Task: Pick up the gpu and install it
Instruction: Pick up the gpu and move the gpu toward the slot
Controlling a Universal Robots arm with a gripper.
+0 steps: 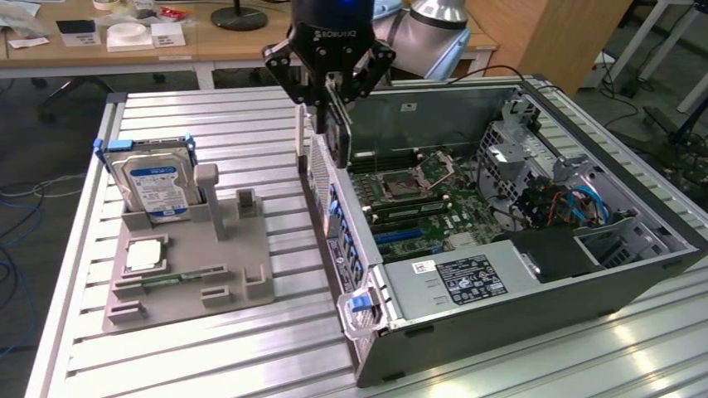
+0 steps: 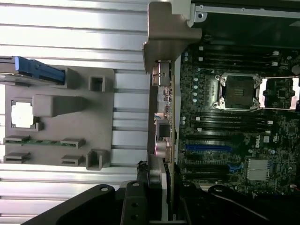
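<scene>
GPU [image 1: 338,141] held in gripper [image 1: 331,98], edge-on, long axis vert, over PC case [image 1: 531,323]

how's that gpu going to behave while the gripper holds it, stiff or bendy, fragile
Probably stiff: the gpu hangs straight from the gripper without sagging. Likely light, being very slim edge-on in the wrist view. Probably fragile: bare board and a metal bracket that could snag the case wall.

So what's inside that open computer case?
A green motherboard with an open processor socket, blue cables and a grey power supply. What lies beneath the power supply is hidden.
</scene>
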